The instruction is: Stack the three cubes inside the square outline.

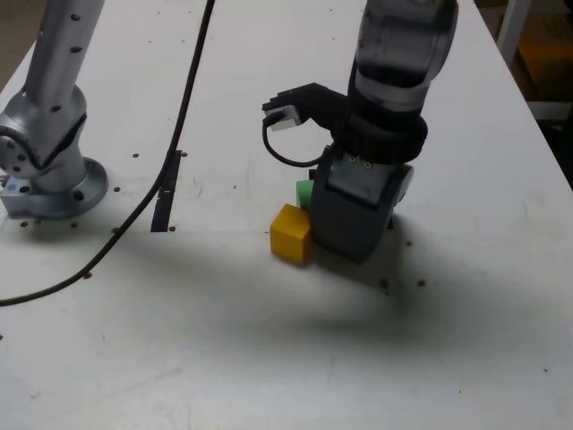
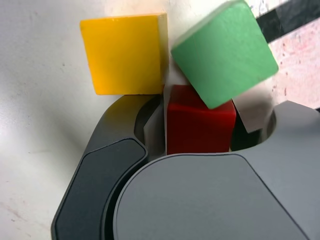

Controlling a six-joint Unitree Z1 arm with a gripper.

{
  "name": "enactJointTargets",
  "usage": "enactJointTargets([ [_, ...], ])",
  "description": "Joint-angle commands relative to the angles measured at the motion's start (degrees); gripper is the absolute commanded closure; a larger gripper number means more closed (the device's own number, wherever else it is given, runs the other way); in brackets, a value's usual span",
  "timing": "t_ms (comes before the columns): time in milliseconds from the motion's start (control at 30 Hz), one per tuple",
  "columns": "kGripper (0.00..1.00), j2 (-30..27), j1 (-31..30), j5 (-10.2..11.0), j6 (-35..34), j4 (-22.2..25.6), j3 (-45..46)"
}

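Gripper [image 2: 200, 125] sitting low on the table, jaws partly apart around the red cube [image 2: 200, 122] — firm grip not confirmable. Yellow cube [image 1: 291, 233] and green cube [image 1: 305, 192] crowding beside red; square outline [image 2: 287, 20] just beyond green. Judgement: centre red between jaws, then lift straight — neighbours may drag.

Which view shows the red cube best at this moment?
The wrist view: the red cube sits between the gripper's jaws, close behind the yellow cube and green cube. The exterior view shows none of it; the gripper body hides it there.
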Motion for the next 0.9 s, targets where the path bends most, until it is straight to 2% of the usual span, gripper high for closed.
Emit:
enactJointTargets([
  [0,0.36,-0.7,-0.1,-0.2,-0.6,0.1,0.4],
  [167,0.52,-0.9,-0.1,-1.0,-1.1,0.8,1.4],
  [233,0.59,-1.1,-0.1,0.0,-1.1,2.6,0.6],
  [400,0.67,-1.2,-0.1,2.6,-1.1,5.8,-1.8],
  [633,0.80,-2.1,-0.1,3.3,-1.1,8.4,-3.8],
  [733,0.81,-2.4,-0.2,4.9,-1.0,11.3,-6.8],
  [833,0.81,-1.9,-0.5,7.9,-0.3,16.3,-12.6],
  [867,0.81,-1.3,-0.7,9.6,0.7,19.1,-16.2],
])
